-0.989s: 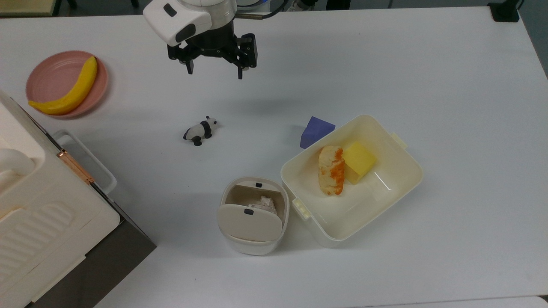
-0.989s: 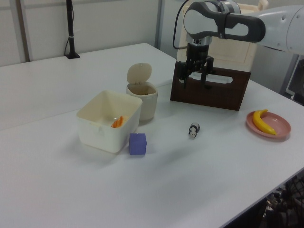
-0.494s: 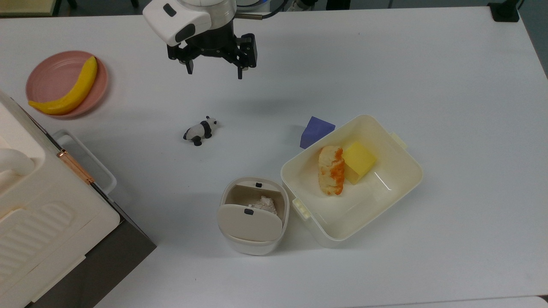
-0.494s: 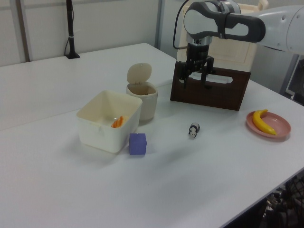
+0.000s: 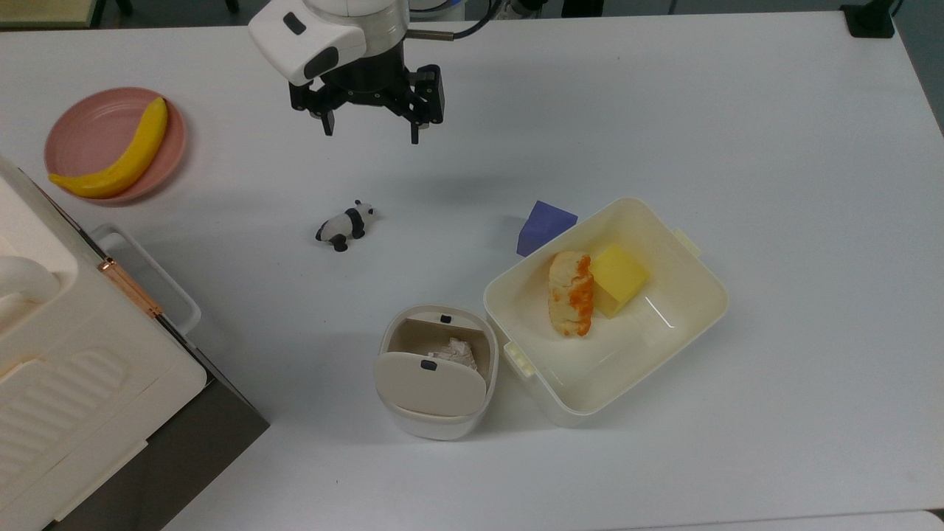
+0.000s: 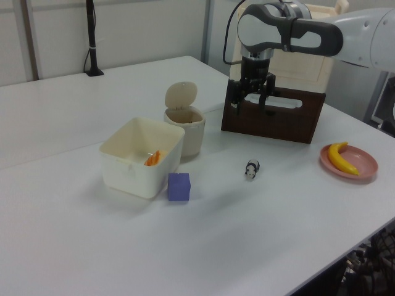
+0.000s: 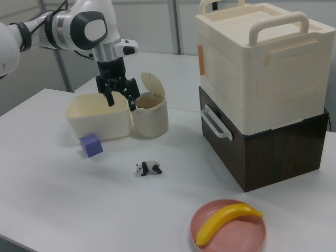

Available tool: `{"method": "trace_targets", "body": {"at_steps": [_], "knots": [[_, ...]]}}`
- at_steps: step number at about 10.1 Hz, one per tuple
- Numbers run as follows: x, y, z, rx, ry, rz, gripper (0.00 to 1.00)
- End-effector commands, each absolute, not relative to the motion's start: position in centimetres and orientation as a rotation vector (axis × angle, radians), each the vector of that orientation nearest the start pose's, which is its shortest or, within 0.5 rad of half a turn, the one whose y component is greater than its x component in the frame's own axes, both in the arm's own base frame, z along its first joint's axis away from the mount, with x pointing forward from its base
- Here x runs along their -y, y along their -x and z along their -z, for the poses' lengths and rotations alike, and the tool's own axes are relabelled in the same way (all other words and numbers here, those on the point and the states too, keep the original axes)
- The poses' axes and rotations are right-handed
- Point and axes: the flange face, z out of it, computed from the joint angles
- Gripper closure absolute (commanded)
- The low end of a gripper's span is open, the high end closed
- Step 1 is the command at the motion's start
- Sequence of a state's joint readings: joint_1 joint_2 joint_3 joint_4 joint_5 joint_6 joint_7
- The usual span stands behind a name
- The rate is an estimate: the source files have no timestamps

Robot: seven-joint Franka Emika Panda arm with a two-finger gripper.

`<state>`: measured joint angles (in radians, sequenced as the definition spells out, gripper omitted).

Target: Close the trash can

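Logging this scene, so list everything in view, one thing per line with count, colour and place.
trash can: 1, off-white, lid raised, beside the tub
tub: 1, cream, open
bread piece: 1, orange-white, in tub
yellow block: 1, in tub
cube: 1, purple, by tub
panda figure: 1, black-white, mid-table
plate: 1, pink
banana: 1, yellow, on plate
ribbed appliance: 1, cream, atop dark box
table: 1, white
gripper: 1, black, open, above table
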<state>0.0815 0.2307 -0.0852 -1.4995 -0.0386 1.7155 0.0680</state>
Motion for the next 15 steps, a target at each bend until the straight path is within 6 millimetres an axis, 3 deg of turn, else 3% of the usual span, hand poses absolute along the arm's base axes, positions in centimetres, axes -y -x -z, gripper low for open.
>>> {"method": "trace_targets", "body": {"at_steps": [1, 3, 5, 6, 8, 11, 13, 15], "knots": [[-1.1, -64.2, -52.9, -0.107, 3.192, 0.094, 0.0], [-1.6, -65.3, -51.2, -0.112, 3.19, 0.117, 0.0], [-3.2, -67.0, -50.6, -0.235, 3.157, 0.288, 0.04], [-3.3, -67.8, -51.3, -0.219, 3.14, 0.402, 0.31], [-3.7, -70.0, -51.5, -0.215, 3.077, 0.65, 0.94], [-5.1, -73.5, -53.9, -0.317, 2.928, 0.974, 1.0], [-5.0, -74.4, -55.8, -0.329, 2.859, 1.11, 1.0], [-5.2, -75.8, -55.7, -0.413, 2.8, 1.197, 1.0]]}}
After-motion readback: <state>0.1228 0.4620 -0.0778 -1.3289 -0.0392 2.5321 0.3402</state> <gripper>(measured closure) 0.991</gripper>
